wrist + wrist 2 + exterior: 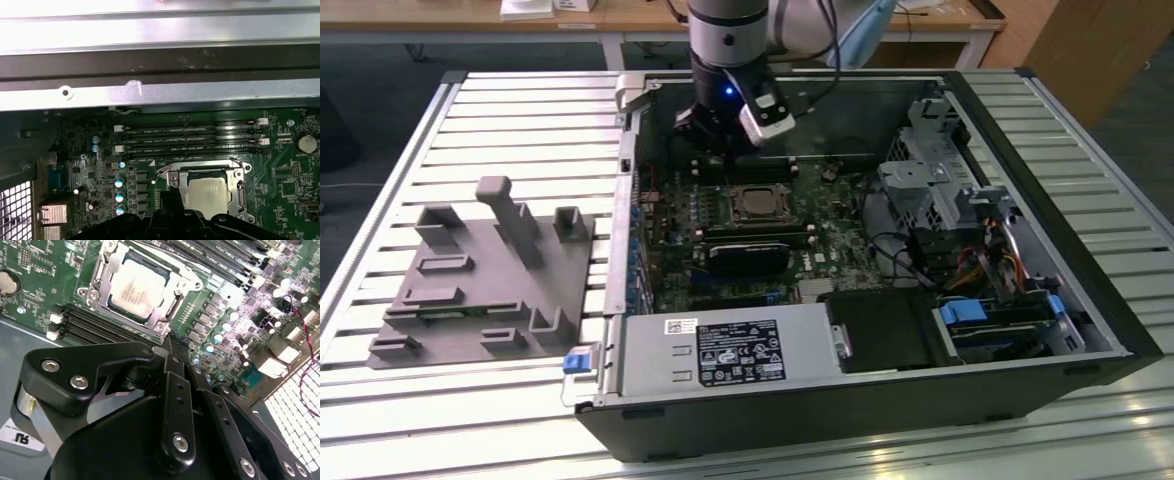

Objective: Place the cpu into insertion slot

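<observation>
The small square silvery-beige cpu (754, 204) lies flat inside the insertion slot (731, 192), a square socket with a dark frame and a thin metal bracket rim, near the middle of the green motherboard (834, 245). In the second wrist view the chip (136, 290) sits level within the bracket (107, 262), its edges parallel to the rim. The first wrist view shows the same seating, cpu (211, 192) inside socket (172, 180).

In the exterior view the arm's black gripper (710, 165) hangs at 12 o'clock from the socket, just beside it, above the board and apart from the chip. Its fingers (172, 360) look drawn together with nothing between them.

Long narrow black connector strips (190, 140) lie side by side between the socket and the case wall. The open black computer case (881, 400) rests on a slatted metal table (520, 100). A grey moulded fixture (467, 270) stands at 9 o'clock from the case, and a silver labelled box (720, 350) sits at 6 o'clock from the socket.
</observation>
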`<state>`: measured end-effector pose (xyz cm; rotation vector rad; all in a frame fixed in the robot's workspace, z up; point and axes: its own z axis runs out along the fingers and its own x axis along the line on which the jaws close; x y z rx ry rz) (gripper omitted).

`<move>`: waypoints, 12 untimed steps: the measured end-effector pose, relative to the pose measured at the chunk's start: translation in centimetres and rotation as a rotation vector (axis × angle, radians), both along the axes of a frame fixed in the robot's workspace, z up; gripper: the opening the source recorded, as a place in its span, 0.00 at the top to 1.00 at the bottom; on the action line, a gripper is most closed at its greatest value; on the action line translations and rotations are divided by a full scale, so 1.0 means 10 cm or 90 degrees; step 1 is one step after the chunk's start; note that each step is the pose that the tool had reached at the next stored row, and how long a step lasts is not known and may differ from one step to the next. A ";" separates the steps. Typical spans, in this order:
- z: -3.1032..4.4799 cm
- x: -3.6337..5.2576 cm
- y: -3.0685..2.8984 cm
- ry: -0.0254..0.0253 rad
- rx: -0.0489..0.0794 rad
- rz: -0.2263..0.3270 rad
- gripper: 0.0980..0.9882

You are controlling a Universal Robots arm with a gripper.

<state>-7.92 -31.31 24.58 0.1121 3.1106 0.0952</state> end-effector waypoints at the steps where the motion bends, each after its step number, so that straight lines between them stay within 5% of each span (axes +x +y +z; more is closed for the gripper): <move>1: 0.000 -0.008 0.000 -0.0001 0.000 0.000 0.99; 12: 0.001 -0.154 0.002 0.0000 0.004 0.000 0.99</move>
